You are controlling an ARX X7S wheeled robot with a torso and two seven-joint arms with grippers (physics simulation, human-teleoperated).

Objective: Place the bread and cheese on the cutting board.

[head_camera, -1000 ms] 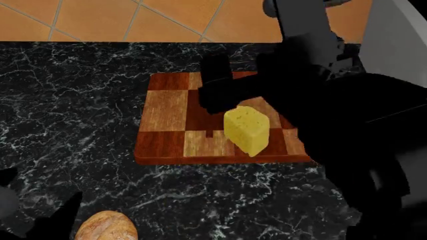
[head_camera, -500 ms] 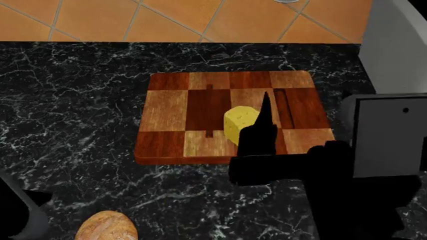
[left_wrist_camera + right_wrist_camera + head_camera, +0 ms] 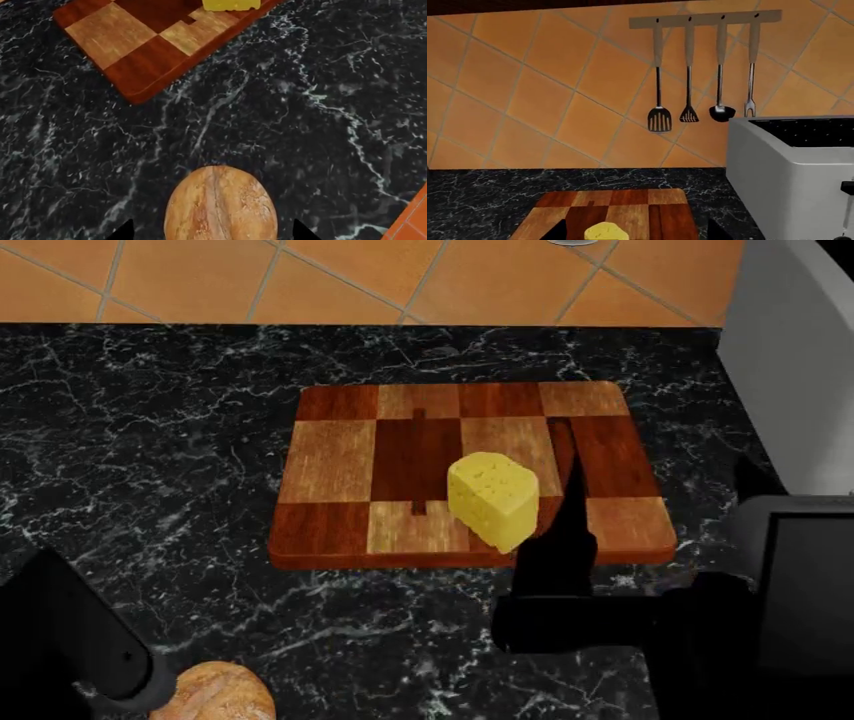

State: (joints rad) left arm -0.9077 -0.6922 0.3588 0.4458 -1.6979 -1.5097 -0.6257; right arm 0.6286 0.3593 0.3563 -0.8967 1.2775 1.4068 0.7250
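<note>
Cheese placed, bread still to go

The cheese (image 3: 493, 500) sits on the cutting board (image 3: 334, 460) just beyond the right gripper (image 3: 567, 490) — jaw state unclear; the bread (image 3: 221, 205) lies on the counter between the left gripper's (image 3: 212, 232) spread fingertips — ungrasped.

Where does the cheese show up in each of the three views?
Head view: the cheese sits on the cutting board, centre-right of the frame.
Left wrist view: only a sliver at the top edge.
Right wrist view: its top peeks over the bottom edge.
Shared landmark: the chequered cutting board.
</note>
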